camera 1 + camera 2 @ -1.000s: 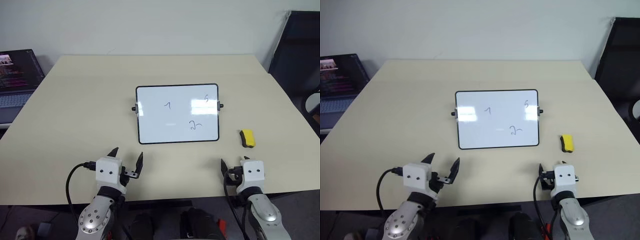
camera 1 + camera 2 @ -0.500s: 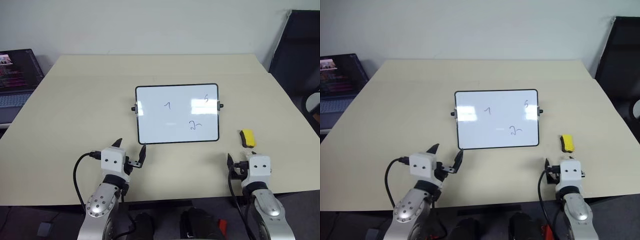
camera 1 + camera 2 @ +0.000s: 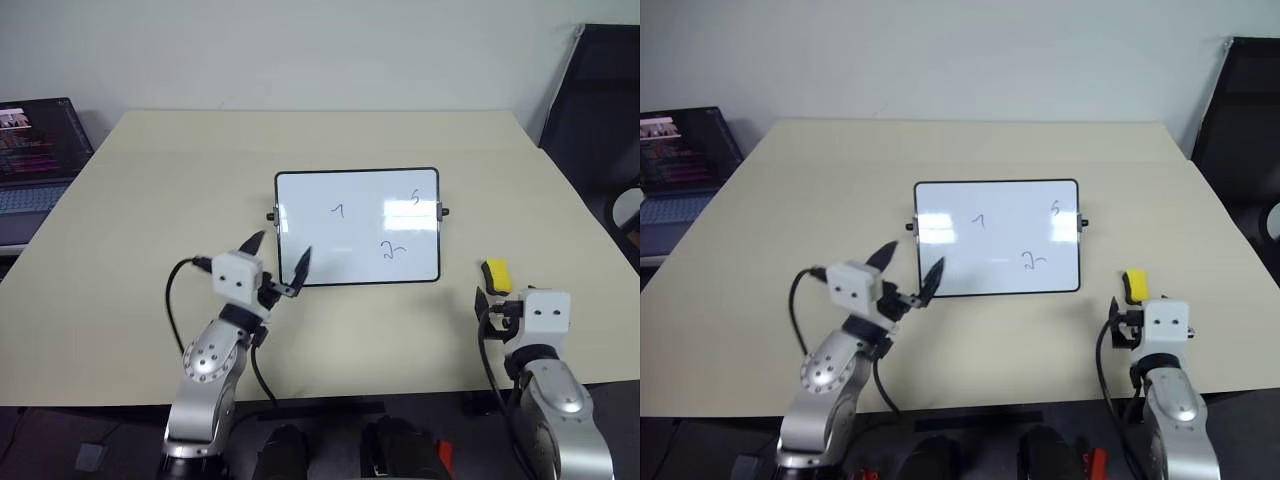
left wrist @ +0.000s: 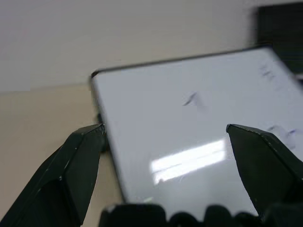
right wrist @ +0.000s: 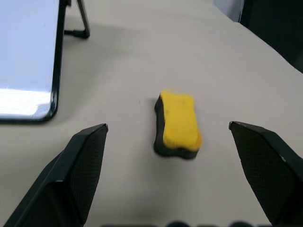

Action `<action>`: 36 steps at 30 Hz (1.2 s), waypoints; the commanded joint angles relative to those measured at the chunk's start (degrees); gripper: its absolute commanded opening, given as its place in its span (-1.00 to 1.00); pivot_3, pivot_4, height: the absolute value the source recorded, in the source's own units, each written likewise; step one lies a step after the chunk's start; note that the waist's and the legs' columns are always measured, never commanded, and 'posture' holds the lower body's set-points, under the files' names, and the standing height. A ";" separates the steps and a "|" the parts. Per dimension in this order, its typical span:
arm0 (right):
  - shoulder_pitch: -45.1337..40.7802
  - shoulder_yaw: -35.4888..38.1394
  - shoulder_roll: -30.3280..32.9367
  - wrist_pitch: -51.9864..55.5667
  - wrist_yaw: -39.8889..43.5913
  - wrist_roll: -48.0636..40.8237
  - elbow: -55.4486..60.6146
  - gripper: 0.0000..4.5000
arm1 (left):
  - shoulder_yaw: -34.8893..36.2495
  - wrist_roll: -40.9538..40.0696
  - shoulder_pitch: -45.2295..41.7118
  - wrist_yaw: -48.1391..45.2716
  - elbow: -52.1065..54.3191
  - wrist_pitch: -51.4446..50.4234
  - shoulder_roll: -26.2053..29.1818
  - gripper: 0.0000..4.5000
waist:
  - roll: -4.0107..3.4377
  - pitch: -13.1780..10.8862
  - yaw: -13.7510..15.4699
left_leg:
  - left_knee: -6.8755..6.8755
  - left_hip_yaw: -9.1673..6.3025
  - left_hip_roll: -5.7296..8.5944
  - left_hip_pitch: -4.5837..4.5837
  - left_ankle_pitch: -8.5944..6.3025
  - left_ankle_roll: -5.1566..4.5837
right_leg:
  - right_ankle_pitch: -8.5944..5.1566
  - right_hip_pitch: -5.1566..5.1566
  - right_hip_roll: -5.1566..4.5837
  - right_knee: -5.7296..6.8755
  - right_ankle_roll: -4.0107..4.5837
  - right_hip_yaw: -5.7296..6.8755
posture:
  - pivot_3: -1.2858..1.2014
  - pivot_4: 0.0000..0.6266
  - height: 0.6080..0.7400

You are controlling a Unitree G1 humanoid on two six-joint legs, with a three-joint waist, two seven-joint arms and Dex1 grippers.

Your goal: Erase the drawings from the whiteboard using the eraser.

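Whiteboard [image 3: 357, 227] stands propped near the middle of the desk [image 3: 150, 200], three drawings [image 3: 391, 250] on it: one left of centre, one upper right, one lower right. Eraser [image 3: 495, 276] lies flat on the desk, yellow side up, just right of the board's lower right corner, apart from it. Left tool [image 3: 280, 264] released, fingers spread, at the board's lower left corner, holding nothing. Right tool [image 5: 177, 161] released, fingers wide, just short of the eraser, not touching. Laptop [image 3: 35, 150] at far left.
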State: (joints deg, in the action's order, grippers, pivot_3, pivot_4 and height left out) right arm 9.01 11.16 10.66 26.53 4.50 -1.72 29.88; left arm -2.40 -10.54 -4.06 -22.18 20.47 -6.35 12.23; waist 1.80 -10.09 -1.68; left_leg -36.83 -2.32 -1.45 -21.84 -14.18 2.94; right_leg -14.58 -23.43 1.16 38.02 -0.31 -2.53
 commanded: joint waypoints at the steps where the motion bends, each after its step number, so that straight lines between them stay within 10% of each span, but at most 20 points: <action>1: -4.16 4.61 1.18 4.41 0.74 -3.91 -0.32 0.99 | -3.42 -6.31 -4.30 -9.77 -0.94 -0.62 1.42 1.00 | 0.00 0.00 -0.01 | 0.00 0.01 0.02 0.00 0.00 0.00 | 0.10 0.00 0.00 -0.01 -0.17 0.00 | 0.03 -0.52 1.00; 14: -16.08 10.99 0.31 19.78 -1.26 -13.55 -5.84 0.99 | -10.67 -12.50 -19.31 -33.92 -16.57 -3.56 4.92 1.00 | -0.07 -0.01 -0.19 | 0.01 -0.06 -0.07 0.00 -0.01 -0.03 | 0.18 0.00 0.20 0.03 -0.24 -0.02 | 0.03 -0.52 1.00; 36: -20.22 9.55 2.50 17.43 -0.17 -13.80 -15.67 0.99 | -10.95 -7.55 -20.18 -33.91 -19.62 -0.17 5.19 1.00 | -0.11 -0.03 -0.21 | 0.02 -0.04 -0.08 -0.04 -0.05 -0.11 | 0.18 -0.03 0.23 0.00 -0.24 -0.13 | 0.03 -0.52 1.00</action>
State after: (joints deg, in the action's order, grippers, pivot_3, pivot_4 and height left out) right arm -10.51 20.56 12.88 45.30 4.18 -14.78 13.32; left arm -14.58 -17.88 -23.87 -56.67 -0.54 -7.56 17.62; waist 1.69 -10.13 -1.89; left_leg -36.80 -2.36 -1.53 -21.89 -14.23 2.83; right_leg -14.40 -23.46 1.39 38.02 -0.55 -2.65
